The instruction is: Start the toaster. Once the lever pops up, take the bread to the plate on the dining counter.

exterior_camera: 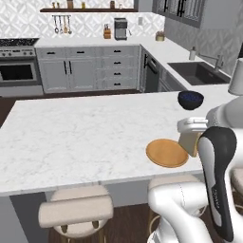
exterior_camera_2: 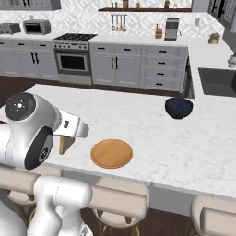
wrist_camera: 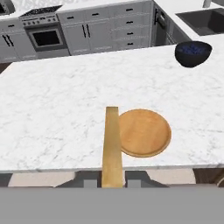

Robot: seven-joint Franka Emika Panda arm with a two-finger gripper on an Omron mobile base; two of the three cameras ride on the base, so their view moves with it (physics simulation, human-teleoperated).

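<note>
My gripper [wrist_camera: 111, 180] is shut on the bread [wrist_camera: 112, 144], a slice seen edge-on with a golden-tan crust. It hangs just above the near edge of the dining counter [wrist_camera: 52, 109], beside the left rim of the orange-brown plate [wrist_camera: 144, 132]. In the left base view the bread [exterior_camera: 190, 142] hangs under the gripper [exterior_camera: 192, 135], just right of the plate [exterior_camera: 166, 153]. From the right base view, the bread [exterior_camera_2: 64, 144] is left of the plate [exterior_camera_2: 111, 153]. A small grey box [exterior_camera_2: 9, 28] on the far back counter may be the toaster; it is too small to tell.
A dark blue bowl [exterior_camera: 191, 99] stands on the counter beyond the plate. Padded stools [exterior_camera: 76, 209] sit under the near edge. Across the aisle are grey cabinets, a stove [exterior_camera_2: 73, 57] and a sink [exterior_camera: 197, 72].
</note>
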